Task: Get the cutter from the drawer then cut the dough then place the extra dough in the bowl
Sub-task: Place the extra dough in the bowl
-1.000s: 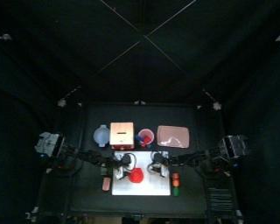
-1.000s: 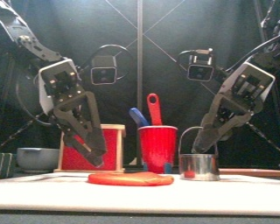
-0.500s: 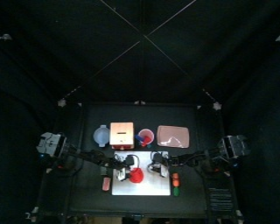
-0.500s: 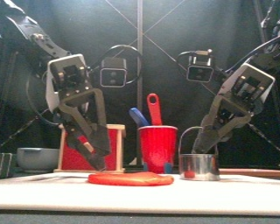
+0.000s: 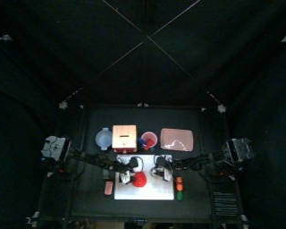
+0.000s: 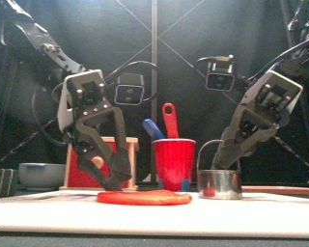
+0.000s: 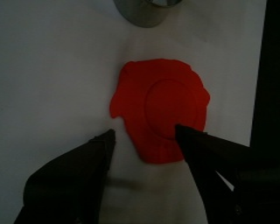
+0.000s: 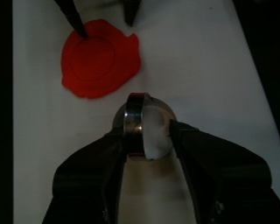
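Dough (image 6: pixel 143 197) lies flat and red on the white board (image 6: pixel 247 207) near the table's front edge, a little left of the board's middle. In the left wrist view a round mark shows in its top. The left gripper (image 7: pixel 143 133) hangs low over the dough's left part, jaws spread wide with one on each side of the dough's edge, holding nothing; whether the tips touch the board cannot be told. Just right of the dough stands the cutter (image 6: pixel 219 185), upright on the board and clear of the dough. The right gripper (image 8: pixel 147 131) comes down on it from the right, its jaws open wide against the metal ring's two sides. In the top view a small toy (image 5: pixel 107 189) lies off the board's left edge and another toy (image 5: pixel 178 185) near its right edge; both are too small to tell apart. Behind the board, near the middle, stands the red cup (image 6: pixel 174 162) with a blue knife (image 6: pixel 151 128) and a red knife (image 6: pixel 170 118) sticking up out of it. Left of the cup is the box (image 6: pixel 99 162), its red drawer front facing forward, and left of that the bowl (image 6: pixel 42 174). Right of the cup, in the back row, lies the pink tray (image 5: pixel 178 139)
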Robot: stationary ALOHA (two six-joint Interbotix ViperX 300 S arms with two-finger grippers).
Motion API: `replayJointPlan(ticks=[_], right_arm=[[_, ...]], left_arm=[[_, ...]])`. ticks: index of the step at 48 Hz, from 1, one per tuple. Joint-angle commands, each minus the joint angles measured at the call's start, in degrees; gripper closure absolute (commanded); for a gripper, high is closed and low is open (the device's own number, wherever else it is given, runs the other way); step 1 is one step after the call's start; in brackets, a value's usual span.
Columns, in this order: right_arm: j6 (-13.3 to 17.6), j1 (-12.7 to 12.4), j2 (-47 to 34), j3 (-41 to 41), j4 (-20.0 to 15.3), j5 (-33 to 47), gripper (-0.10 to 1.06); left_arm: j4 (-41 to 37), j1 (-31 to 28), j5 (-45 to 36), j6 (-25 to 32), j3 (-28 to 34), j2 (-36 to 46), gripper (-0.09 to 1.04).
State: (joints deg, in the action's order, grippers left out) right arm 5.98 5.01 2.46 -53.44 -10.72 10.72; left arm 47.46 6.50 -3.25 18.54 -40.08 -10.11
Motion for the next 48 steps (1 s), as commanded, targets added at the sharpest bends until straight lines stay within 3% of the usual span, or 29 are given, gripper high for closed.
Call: replayJointPlan(ticks=[1,12,24,37,48], right_arm=[[0.1,0.1,1.0,1.1,0.0,-0.4,0.18],[0.1,0.1,0.4,1.4,0.0,-0.6,0.18],[0.1,0.1,0.1,1.8,-0.1,-1.3,0.18],[0.1,0.1,0.0,1.8,0.0,-1.4,0.17],[0.1,0.2,0.0,1.8,-0.2,-1.4,0.18]], left_arm=[[0.0,-0.5,-0.4,0.0,-0.1,-1.1,0.02],[-3.8,-1.0,-0.1,0.2,-1.0,0.2,0.02],[-14.9,-2.6,-0.4,0.2,-1.1,5.2,0.02],[-29.5,-2.7,-0.9,0.2,2.6,3.0,0.02],[-30.2,-2.6,-2.7,0.1,5.4,0.4,0.02]])
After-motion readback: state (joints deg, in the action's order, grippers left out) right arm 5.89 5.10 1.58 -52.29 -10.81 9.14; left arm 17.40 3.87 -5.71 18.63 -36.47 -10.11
